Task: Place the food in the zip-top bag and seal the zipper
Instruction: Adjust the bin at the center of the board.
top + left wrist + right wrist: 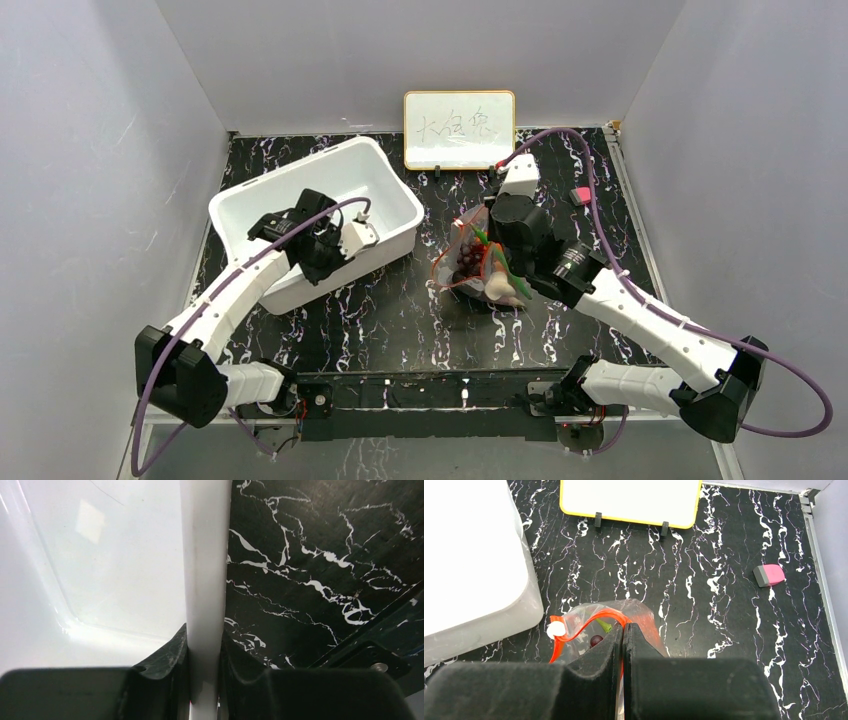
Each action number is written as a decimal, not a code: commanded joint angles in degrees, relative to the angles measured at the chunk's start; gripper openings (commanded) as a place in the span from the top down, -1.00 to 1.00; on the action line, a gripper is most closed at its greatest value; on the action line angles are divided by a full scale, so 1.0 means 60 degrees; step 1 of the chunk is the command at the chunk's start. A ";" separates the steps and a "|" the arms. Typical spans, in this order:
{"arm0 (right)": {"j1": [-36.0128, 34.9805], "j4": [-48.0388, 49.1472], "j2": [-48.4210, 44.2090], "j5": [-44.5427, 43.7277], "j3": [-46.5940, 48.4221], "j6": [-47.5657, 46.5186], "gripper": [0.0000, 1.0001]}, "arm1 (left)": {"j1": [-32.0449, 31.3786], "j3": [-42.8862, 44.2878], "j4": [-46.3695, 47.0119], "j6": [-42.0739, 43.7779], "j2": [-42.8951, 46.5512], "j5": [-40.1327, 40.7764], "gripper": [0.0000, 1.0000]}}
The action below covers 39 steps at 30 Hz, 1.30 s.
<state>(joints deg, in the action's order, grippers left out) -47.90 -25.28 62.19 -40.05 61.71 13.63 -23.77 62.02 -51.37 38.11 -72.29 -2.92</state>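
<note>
Now your right tool [624,629] pinches the zipper [610,613], apparently running toward the bin [474,570] your left tool [204,642] clamps.

The whiteboard [459,130] at the back of the worktop [400,310] bears three handwritten Chinese characters, too small to read with certainty.

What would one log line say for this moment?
left gripper: shut on white bin wall | right gripper: shut on zipper | food: inside zip-top bag

Grey walls [95,150], black marbled tabletop [400,320]
</note>
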 commanded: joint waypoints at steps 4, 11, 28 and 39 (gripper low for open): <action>0.0220 0.0654 -0.0253 0.0112 0.0290 0.0045 1.00 | 0.0006 -0.0792 0.0633 0.0717 0.0577 0.0934 1.00; 0.0342 0.0351 0.0037 0.0202 0.0760 0.0224 1.00 | 0.0092 -0.0509 0.2458 -0.2778 -0.0577 0.1518 1.00; 0.0395 -0.0102 -0.0189 0.2903 0.1106 0.0252 1.00 | 0.0109 0.1867 0.4833 -0.6754 -0.1604 -0.0246 -0.07; 0.0395 -0.0583 -0.0655 0.6015 0.1486 -0.0618 1.00 | -0.0162 -0.0769 0.7613 -0.3174 0.1782 -0.5559 -0.04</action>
<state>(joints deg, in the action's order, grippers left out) -45.63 -31.09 60.66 -11.60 67.20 11.97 -23.90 61.91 -10.68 11.05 -64.55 -23.11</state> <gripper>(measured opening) 0.009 0.528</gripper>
